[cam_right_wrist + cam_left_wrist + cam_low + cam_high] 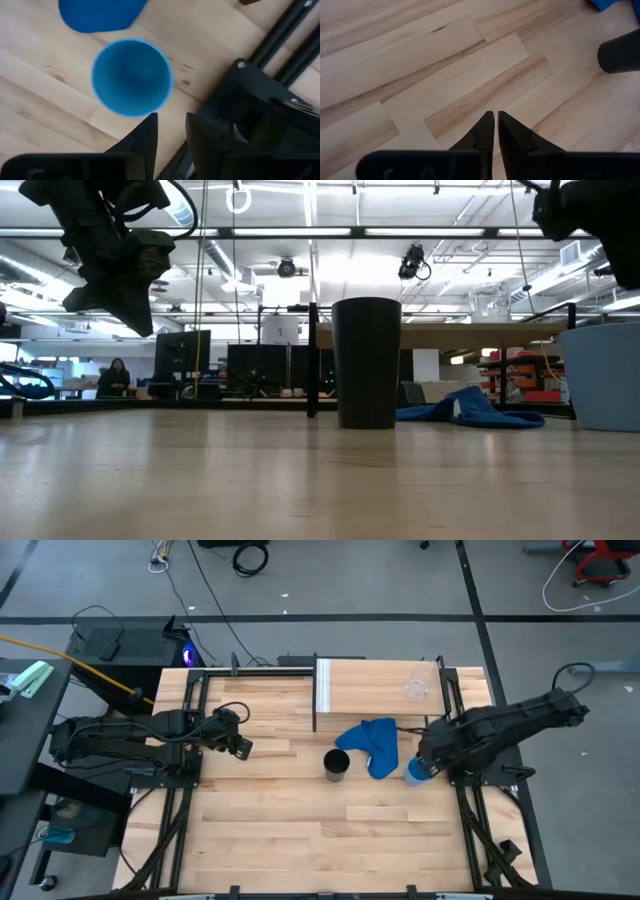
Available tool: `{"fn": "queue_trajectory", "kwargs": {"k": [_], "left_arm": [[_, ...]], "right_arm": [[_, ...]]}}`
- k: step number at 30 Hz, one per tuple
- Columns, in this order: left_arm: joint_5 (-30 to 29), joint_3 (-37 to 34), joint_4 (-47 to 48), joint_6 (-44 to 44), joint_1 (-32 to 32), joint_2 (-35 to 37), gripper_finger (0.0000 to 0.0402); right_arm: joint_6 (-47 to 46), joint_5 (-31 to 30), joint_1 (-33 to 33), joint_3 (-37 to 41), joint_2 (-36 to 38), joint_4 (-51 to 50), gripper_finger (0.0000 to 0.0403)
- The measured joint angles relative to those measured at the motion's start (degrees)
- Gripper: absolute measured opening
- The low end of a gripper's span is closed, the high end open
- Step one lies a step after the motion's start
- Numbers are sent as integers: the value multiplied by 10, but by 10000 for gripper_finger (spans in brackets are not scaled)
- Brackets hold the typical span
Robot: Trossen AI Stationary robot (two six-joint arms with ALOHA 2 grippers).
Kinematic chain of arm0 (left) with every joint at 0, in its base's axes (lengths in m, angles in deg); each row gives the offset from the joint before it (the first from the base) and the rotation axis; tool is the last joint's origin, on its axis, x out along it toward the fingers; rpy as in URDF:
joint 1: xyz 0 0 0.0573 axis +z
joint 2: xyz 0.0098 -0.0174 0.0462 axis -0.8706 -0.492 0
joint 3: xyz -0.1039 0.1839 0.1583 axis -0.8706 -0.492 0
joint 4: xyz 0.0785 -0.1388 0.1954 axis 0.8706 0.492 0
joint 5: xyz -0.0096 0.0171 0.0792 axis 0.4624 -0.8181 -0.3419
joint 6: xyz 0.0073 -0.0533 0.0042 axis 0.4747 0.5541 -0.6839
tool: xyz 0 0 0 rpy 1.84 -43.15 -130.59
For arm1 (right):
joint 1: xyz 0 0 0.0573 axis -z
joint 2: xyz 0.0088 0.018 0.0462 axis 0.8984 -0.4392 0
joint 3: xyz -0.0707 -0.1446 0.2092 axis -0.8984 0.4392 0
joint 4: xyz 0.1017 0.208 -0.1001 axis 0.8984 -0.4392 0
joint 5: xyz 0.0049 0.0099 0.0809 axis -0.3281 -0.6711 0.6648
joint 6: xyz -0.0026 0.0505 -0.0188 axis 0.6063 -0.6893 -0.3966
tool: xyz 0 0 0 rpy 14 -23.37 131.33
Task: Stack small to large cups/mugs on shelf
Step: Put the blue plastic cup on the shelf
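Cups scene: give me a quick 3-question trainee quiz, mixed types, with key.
1. True or false: the clear glass stands on the shelf.
2. Which cup sits directly below the right gripper? A) black tumbler B) blue cup C) clear glass
3. Fill in: the blue cloth lies on the tabletop between the black tumbler and the ____.

Key
1. True; it is the only cup on the shelf.
2. B; the right wrist view looks straight into the blue cup, with the fingers apart above its rim. The left gripper hangs nearly closed over bare wood.
3. Blue cup.
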Motion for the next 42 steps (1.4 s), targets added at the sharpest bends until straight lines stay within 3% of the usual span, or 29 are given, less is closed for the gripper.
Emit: {"fn": "queue_trajectory", "kwargs": {"k": [5,21,30,42], "left_arm": [[0,0,0,0,0,0,38],[0,0,-2,0,0,0,28],[0,0,-12,0,0,0,40],[0,0,-13,0,0,0,28]], "right_arm": [[3,0,-3,50,0,78,107],[-35,-8,0,120,-1,120,107],[-51,-24,0,130,-1,136,107],[-56,-28,31,130,-6,136,106]]}}
